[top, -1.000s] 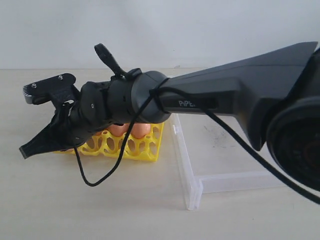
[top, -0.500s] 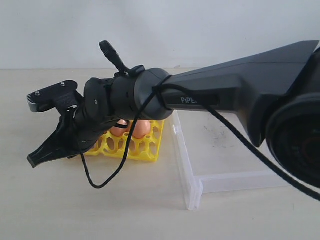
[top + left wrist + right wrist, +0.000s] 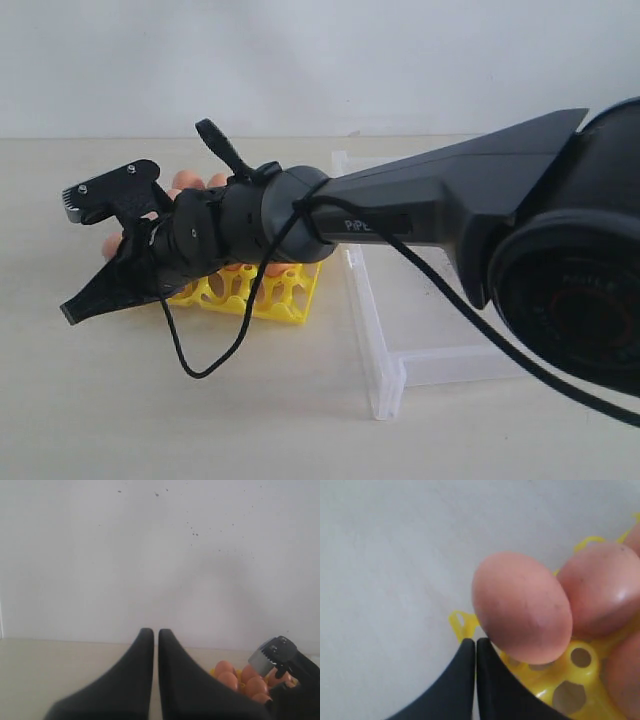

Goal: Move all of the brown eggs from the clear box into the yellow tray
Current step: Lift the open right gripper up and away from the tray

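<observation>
Right claw [image 3: 76, 307] pinched shut, holding nothing. Its tips are near a brown egg [image 3: 522, 607] seated in the yellow tray [image 3: 286, 297] — the tray sits at nine o'clock of the clear box [image 3: 386, 380]. Left claw [image 3: 155, 635] closed too.

beige table [image 3: 200, 420], yellow tray [image 3: 283, 297], clear box [image 3: 366, 300]

A dark robot arm [image 3: 430, 205] is stretched from the right over the bright yellow lattice egg tray [image 3: 285, 295], in which at least 3 smooth brown eggs [image 3: 186, 181] are seen. Its right claw [image 3: 80, 303] is held low beyond the tray's left edge. The shallow clear plastic box [image 3: 385, 385] is set just beside the tray on the pale worktop [image 3: 250, 420].
</observation>
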`<state>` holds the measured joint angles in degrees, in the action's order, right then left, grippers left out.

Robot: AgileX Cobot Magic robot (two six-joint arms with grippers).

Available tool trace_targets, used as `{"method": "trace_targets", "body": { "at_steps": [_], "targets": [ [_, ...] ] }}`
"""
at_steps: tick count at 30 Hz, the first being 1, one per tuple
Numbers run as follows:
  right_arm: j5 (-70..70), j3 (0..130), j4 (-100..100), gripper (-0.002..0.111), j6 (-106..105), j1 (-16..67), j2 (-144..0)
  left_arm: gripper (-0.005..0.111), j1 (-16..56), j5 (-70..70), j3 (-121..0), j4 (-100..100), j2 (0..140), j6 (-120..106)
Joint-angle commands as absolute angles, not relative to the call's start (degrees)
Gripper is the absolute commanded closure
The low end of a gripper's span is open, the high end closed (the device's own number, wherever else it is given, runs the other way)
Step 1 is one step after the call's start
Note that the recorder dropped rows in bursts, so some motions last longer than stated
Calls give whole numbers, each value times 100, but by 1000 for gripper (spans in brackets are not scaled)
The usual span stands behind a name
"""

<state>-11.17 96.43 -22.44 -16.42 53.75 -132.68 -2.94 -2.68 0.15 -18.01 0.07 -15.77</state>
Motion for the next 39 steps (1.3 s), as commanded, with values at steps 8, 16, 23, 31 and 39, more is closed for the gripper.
{"method": "trace_targets", "body": {
  "at_steps": [8,16,23,31,39],
  "targets": [
    [-1526,9665,-2118,109,-1663,5367,-13111,103,-271,-300,0,-1828,0,-1597],
    [-2023,9665,-2118,109,-1683,5379,-12964,103,-271,-300,0,-1828,0,-1597],
    [-1303,9665,-2140,109,-1829,5444,-12639,103,-271,-300,0,-1828,0,-1597],
    [-1335,9665,-1478,109,-1996,5444,-12581,103,-271,-300,0,-1828,0,-1597],
    [-2767,9665,421,109,-1753,5444,-11927,103,-271,-300,0,-1828,0,-1597]
  ]
}}
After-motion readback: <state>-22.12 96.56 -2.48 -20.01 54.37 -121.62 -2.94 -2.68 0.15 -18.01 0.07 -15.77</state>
